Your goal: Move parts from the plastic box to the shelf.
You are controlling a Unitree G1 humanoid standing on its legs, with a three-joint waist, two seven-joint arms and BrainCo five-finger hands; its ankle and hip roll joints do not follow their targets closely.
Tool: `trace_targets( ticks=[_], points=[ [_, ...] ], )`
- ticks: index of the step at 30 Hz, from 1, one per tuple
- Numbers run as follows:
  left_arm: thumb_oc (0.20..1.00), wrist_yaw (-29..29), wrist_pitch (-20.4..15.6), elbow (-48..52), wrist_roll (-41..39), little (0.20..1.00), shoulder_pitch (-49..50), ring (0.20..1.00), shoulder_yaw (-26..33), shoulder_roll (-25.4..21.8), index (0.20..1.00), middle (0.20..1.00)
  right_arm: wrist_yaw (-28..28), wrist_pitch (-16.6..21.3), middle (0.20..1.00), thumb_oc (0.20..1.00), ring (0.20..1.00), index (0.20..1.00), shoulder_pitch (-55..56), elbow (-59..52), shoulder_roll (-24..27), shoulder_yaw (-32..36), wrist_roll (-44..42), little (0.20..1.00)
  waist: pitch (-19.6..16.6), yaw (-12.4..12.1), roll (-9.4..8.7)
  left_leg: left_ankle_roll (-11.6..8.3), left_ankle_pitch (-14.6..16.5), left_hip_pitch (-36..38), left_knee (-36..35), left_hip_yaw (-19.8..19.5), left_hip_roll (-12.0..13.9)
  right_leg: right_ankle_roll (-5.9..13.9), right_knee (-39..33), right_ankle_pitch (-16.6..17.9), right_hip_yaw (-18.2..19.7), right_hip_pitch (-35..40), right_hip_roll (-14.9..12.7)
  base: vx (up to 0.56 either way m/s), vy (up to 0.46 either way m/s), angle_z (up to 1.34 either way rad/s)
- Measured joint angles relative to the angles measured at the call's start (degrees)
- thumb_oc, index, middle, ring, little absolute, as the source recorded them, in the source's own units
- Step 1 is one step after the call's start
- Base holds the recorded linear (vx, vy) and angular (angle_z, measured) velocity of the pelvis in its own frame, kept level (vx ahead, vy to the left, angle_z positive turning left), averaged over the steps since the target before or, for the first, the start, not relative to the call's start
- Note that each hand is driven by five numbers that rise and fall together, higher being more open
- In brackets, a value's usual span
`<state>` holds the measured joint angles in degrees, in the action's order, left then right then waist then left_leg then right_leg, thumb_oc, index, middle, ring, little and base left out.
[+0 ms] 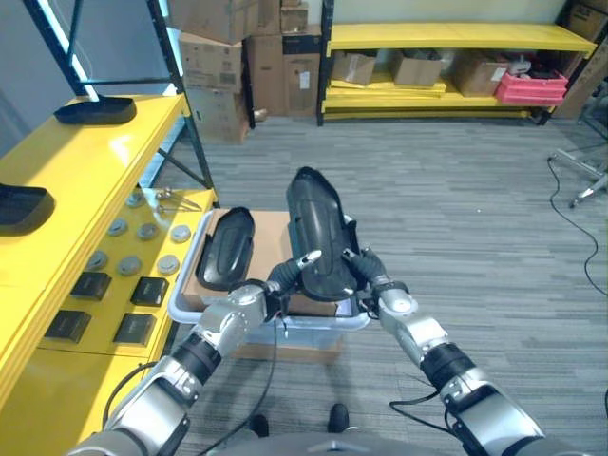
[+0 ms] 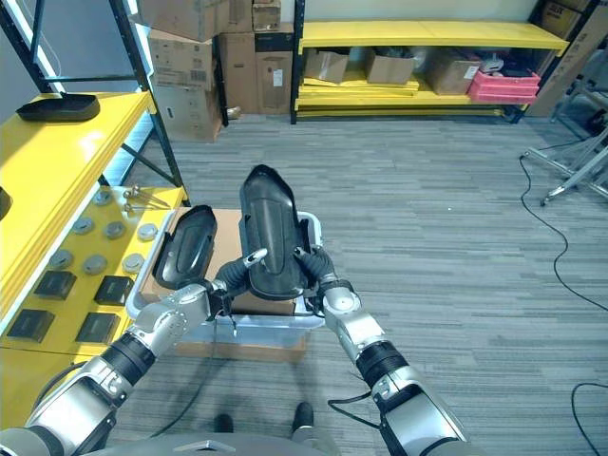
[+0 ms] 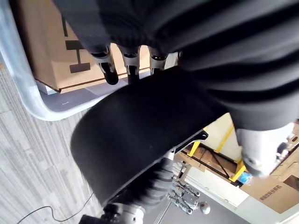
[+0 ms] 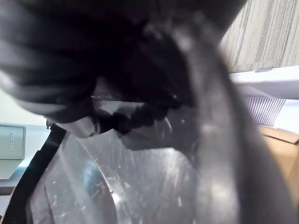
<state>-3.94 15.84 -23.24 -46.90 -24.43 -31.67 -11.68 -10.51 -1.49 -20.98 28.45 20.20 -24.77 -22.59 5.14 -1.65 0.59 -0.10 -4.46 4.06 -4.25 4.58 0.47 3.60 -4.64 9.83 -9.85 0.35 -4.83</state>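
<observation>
With the left hand still open at its left edge, the right hand curls its fingers around the lower end of a long black shell above the plastic box; it looks stiff, light and glossy, likely slippery, so opposite edges suit gripping.

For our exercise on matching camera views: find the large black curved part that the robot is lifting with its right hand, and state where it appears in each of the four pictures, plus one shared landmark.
Left eye view: large black part, centre, between left robot hand and right robot hand.
Right eye view: centre, slightly left.
Left wrist view: broad dark curve across the middle.
Right wrist view: glossy black surface, very close.
Shared landmark: the plastic box's pale rim.
</observation>
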Motion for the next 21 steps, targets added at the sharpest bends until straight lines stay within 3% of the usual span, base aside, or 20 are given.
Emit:
trace_targets(
  ticks=[1, 18, 19, 20, 21],
  points=[
    [0.2, 0.02, -0.21, 0.0, 0.0, 0.2, 0.22, 0.2, 0.02, -0.28, 0.2, 0.2, 0.01, 0.0, 0.2, 0.2, 0.2, 0.2, -0.01, -0.03, -0.01, -0.17, 0.12, 0.2, -0.01, -0.09, 0.01, -0.17, -0.12, 0.01, -0.01, 0.0, 0.0, -0.01, 0.0, -0.01, -0.01, 0.01, 0.0, 0.0, 0.0, 0.0],
    [0.2, 3.65, -2.64, 0.02, 5.44, 0.2, 3.44, 0.2, -0.05, -1.26, 0.2, 0.2, -0.1, -2.09, 0.2, 0.2, 0.2, 0.2, 0.11, -0.7, -0.16, -2.05, 0.69, 0.2, -0.01, 0.11, 0.02, -0.29, 0.02, 0.43, -0.18, -0.03, 0.02, -0.03, -0.01, 0.0, -0.03, 0.31, 0.0, 0.0, 0.0, 0.0],
    [0.2, 3.75, -3.07, 0.02, 6.12, 0.2, 3.47, 0.2, -0.05, -1.29, 0.2, 0.2, -0.11, -2.14, 0.73, 0.73, 0.73, 0.73, 0.11, -0.7, -0.23, -2.04, 0.62, 0.73, -0.01, 0.1, 0.02, -0.28, 0.04, 0.53, -0.19, -0.03, 0.02, -0.04, -0.01, -0.02, -0.03, 0.38, 0.0, 0.0, 0.0, 0.0],
    [0.2, 4.12, -3.51, 0.03, 6.58, 0.2, 3.47, 0.2, -0.06, -1.32, 0.2, 0.2, -0.03, -2.14, 0.947, 0.947, 0.947, 0.947, 0.11, -0.84, -0.32, -2.03, 0.41, 0.947, -0.01, 0.11, 0.02, -0.28, 0.04, 0.54, -0.19, -0.03, 0.03, -0.05, -0.01, -0.02, -0.02, 0.38, 0.0, 0.0, 0.0, 0.0],
    [0.2, 4.65, -3.81, 0.03, 6.59, 0.2, 3.5, 0.2, -0.03, -1.36, 0.2, 0.2, 0.01, -2.11, 1.0, 1.0, 1.0, 1.0, 0.11, -1.12, -0.47, -2.01, 0.34, 1.0, 0.0, 0.15, 0.02, -0.29, 0.04, 0.54, -0.2, -0.03, 0.04, -0.06, -0.01, -0.03, -0.02, 0.38, 0.0, 0.0, 0.0, 0.0]
  ],
)
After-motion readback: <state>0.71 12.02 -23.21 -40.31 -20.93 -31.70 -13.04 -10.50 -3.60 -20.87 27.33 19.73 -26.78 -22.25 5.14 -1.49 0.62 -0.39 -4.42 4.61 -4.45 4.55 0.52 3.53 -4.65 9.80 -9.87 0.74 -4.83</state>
